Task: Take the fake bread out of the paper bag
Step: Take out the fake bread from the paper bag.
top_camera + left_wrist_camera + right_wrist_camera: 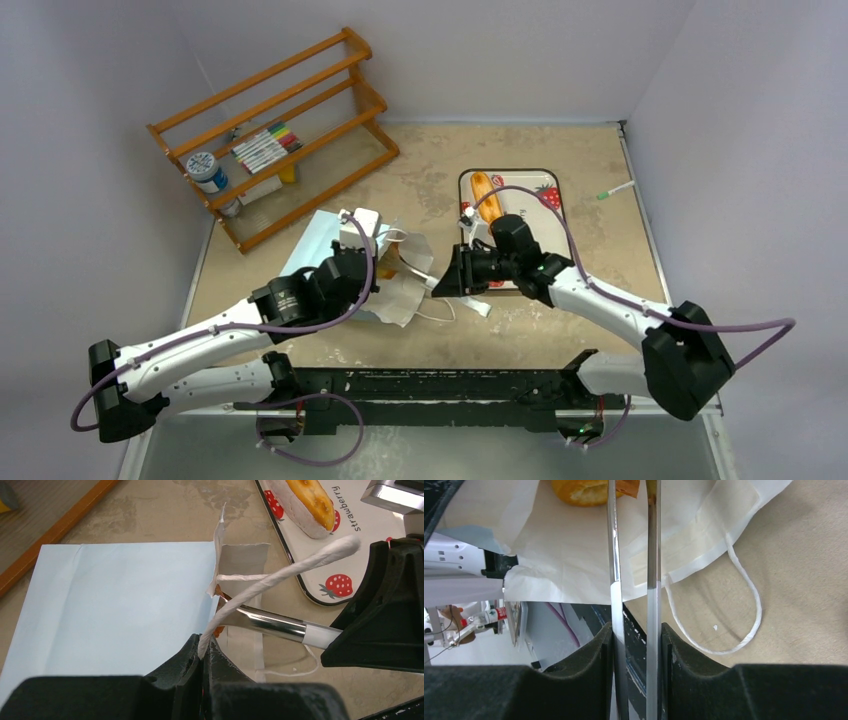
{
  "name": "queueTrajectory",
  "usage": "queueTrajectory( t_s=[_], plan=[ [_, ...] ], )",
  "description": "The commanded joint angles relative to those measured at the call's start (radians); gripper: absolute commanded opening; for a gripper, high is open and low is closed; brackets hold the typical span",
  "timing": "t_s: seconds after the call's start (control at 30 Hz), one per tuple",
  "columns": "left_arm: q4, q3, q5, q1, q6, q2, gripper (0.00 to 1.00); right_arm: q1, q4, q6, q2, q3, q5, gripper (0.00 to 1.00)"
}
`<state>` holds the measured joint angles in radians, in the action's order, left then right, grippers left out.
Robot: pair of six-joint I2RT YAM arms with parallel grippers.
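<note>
The light blue paper bag (318, 238) lies on its side, its white-lined mouth facing right. My left gripper (365, 262) is shut on the bag's white string handle (290, 570), which runs up from between the closed jaws (207, 652). My right gripper (455, 275) is shut on a pair of metal tongs (614, 555) whose two arms reach into the bag's mouth (574, 545). A golden fake bread piece (576, 492) lies inside the bag by the tong tips, and an orange-brown bit (628, 486) shows between them. A long loaf (487, 197) lies on the strawberry-print tray (545, 195).
A wooden rack (280, 130) with markers and a jar (205, 170) stands at the back left. A green-tipped pen (615, 190) lies by the right wall. The bag's second string handle (749, 610) loops loose on the table. The tray rim (310, 592) lies close to the right of the bag.
</note>
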<state>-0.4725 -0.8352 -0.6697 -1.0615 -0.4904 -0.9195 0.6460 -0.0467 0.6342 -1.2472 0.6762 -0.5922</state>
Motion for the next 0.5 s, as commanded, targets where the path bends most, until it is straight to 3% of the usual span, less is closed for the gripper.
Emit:
queueTrajectory(
  t_s=[0.0,0.13,0.47],
  plan=[
    [0.041,0.003,-0.022,-0.001,-0.017,0.019,0.0,0.003,-0.033,-0.023,-0.039,0.008,-0.027,0.0],
    [0.032,-0.01,-0.032,-0.002,-0.013,0.008,0.0,0.003,0.041,-0.06,-0.035,0.035,-0.003,0.0],
    [0.018,-0.003,-0.12,-0.002,-0.021,-0.007,0.0,0.003,0.243,-0.035,0.189,0.005,0.029,0.0]
  ],
)
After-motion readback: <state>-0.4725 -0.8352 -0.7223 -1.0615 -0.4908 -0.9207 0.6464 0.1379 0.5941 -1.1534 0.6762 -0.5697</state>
